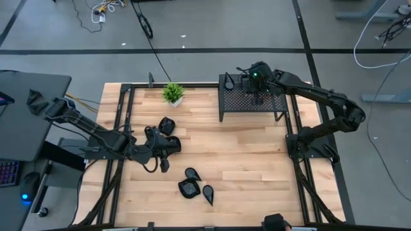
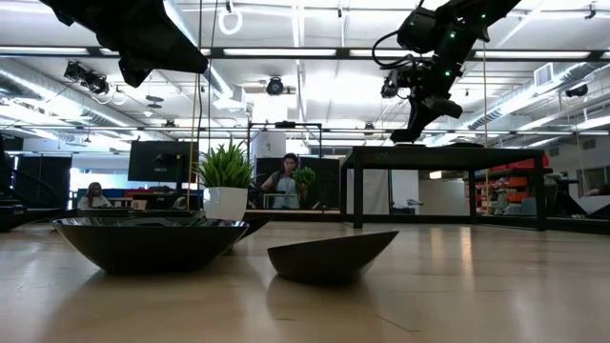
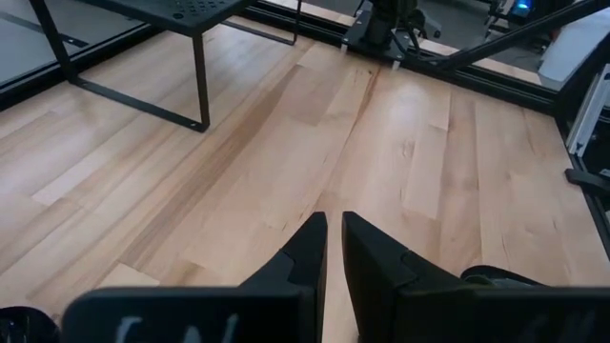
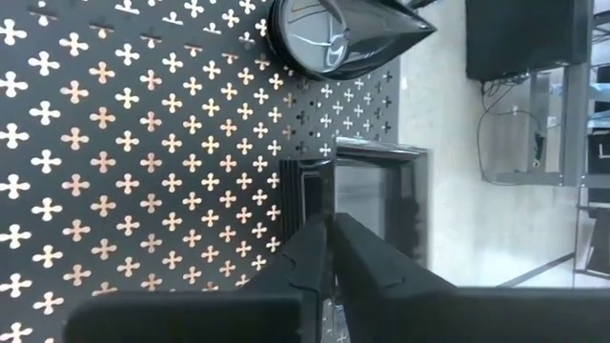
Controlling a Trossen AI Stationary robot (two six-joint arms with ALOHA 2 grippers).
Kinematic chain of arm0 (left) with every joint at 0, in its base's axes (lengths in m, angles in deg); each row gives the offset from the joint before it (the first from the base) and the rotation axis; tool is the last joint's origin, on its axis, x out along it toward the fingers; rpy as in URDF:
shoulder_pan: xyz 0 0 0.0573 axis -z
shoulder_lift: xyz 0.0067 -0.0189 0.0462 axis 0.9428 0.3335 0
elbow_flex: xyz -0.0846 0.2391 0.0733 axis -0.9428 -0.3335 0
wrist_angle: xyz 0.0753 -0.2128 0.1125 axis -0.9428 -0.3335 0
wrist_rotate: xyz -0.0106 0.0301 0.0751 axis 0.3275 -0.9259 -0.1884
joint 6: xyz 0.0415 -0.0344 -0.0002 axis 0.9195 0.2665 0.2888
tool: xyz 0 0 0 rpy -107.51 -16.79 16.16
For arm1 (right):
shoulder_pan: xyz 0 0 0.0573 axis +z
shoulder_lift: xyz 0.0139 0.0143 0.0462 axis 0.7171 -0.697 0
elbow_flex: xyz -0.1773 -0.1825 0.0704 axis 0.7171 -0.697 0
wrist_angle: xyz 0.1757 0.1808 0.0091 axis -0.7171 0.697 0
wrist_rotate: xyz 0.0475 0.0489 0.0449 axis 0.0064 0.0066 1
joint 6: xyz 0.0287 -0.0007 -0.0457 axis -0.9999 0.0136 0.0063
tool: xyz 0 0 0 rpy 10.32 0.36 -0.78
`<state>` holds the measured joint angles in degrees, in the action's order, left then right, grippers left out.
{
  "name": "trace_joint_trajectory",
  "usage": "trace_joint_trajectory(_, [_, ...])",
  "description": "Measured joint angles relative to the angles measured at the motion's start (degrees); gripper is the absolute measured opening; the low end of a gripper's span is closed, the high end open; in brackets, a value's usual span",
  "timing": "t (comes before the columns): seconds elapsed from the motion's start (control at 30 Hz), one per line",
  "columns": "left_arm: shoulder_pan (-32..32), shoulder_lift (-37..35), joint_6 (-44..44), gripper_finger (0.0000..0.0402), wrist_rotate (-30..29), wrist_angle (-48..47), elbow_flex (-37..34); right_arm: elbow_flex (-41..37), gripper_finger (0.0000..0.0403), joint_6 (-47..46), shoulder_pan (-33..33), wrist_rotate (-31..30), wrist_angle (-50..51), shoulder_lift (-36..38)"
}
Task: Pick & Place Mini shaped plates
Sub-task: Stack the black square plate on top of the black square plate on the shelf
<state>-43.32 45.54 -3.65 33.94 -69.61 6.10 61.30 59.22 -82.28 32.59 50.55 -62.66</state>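
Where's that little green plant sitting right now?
In the high view the potted plant stands at the table's far edge, left of the black perforated rack.

Two arms, black jointed links with loose black cabling. The right arm's wrist [image 1: 258,75] carries small green indicator lights. Each gripper's fingers [image 3: 310,255] are matte black, wedge-shaped, tapering to narrow tips.

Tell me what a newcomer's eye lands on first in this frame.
Probably the right gripper poised over the black perforated rack at the table's far edge, its fingers pinched on the rim of a square mini plate, with a teardrop plate already lying on the rack. Next, the loose cluster of black plates on the wooden table near its front, and the left gripper nearby, nearly shut and empty.
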Motion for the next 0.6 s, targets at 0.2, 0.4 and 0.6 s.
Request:
trace_joint_trajectory(0.2, [0.0,0.0,0.0,0.0039,0.0,0.0,0.0,0.0,0.0054,0.0,0.0,-0.4,0.0,-0.3])
trace_joint_trajectory(0.4, [0.0,0.0,0.1,0.0039,0.0,0.0,0.0,0.0,0.0085,-1.6,0.0,-0.5,0.3,-0.3])
trace_joint_trajectory(0.6, [0.0,0.0,0.1,0.0039,0.0,0.0,0.0,0.0,0.0109,-2.5,1.3,-0.3,3.4,0.3])
